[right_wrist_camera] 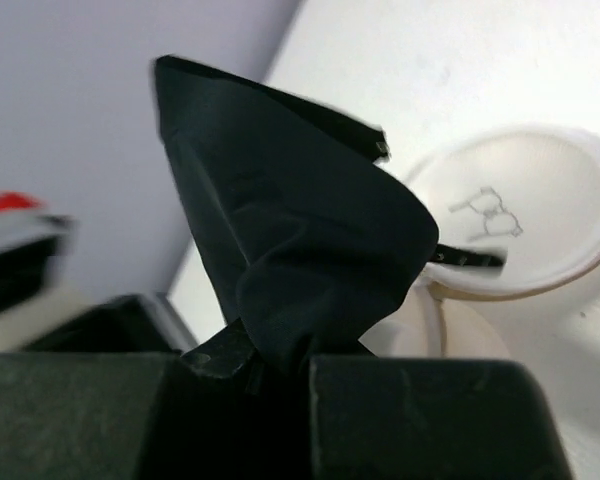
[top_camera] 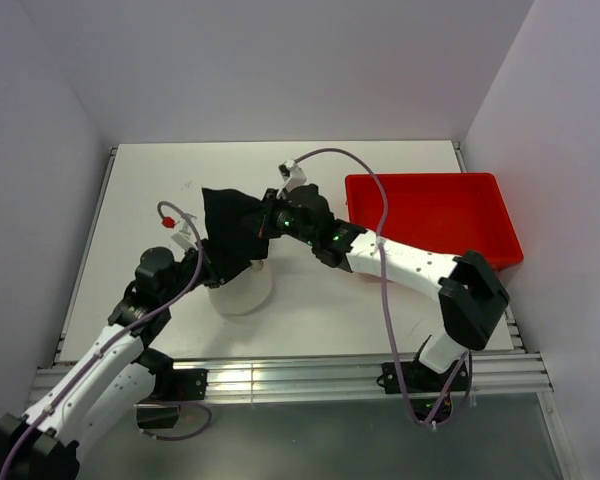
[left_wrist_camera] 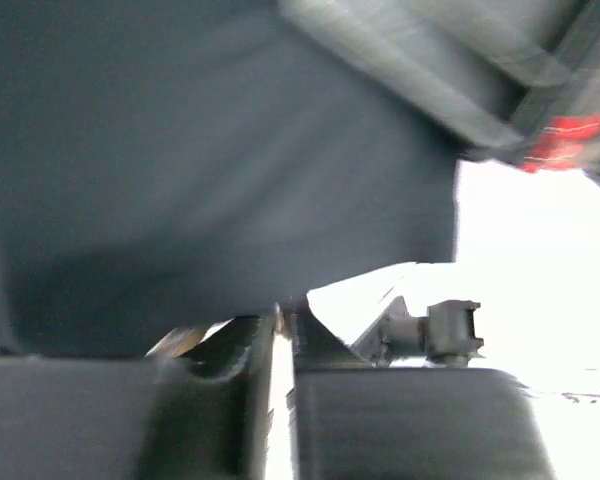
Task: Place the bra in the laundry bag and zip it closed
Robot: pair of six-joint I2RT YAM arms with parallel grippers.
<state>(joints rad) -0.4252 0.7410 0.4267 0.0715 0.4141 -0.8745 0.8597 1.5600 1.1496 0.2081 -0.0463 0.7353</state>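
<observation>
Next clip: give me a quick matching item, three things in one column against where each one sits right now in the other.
Things:
1. bra
2. laundry bag
3. red bin

Places:
A. at the right side of the table
B. clamped in the right gripper, jaws shut on it
C. white, standing on the table near its middle

Pairs: 1-B; 2-C; 3-A

bra (top_camera: 232,225) over laundry bag (top_camera: 246,293), bin (top_camera: 430,215) right
</observation>
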